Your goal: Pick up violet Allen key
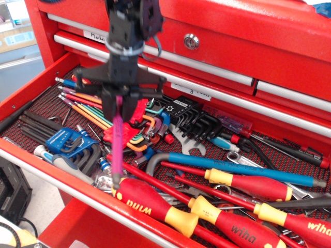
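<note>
- Gripper (118,102) clamped on top of violet Allen key (117,144).
- Key hanging near-vertical, clear of drawer (31,90) tools.
- Pickup judged essentially complete.

Below the gripper (120,106) tools crowd the drawer (31,88): rainbow keys (135,130) just behind, red screwdrivers (155,205) in front; above stays open.

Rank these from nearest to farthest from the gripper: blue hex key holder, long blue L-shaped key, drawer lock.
From the gripper, holding the violet Allen key:
1. Blue hex key holder, lower left.
2. Long blue L-shaped key, lower right.
3. Drawer lock, upper right.
</note>
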Tool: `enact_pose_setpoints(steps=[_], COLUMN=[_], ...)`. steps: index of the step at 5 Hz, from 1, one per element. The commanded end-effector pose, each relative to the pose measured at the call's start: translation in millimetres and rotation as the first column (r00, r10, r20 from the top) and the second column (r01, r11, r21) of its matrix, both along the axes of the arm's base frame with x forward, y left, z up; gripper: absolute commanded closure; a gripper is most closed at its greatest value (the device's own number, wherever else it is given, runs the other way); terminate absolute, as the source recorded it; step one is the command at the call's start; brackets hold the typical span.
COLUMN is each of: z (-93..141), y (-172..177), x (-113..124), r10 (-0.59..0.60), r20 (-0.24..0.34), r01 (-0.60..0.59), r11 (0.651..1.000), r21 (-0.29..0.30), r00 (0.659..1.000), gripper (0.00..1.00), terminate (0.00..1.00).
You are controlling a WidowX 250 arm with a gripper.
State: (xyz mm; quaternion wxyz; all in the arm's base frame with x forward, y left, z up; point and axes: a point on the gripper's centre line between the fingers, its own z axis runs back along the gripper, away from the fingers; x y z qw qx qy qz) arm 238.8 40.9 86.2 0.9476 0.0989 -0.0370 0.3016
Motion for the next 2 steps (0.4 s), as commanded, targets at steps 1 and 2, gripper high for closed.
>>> enact_pose_setpoints(steps=[1, 2], z=[63, 84], y=[5, 4], x=[5, 2], r10=[-0.065, -0.128], r20=[0.104, 0.157], r01=[0.056, 0.103], r11=[0.994, 0.982], r21=[0.093, 0.157], r00=[0.992, 0.979], gripper=[1.0, 1.0], terminate=[0.0, 1.0])
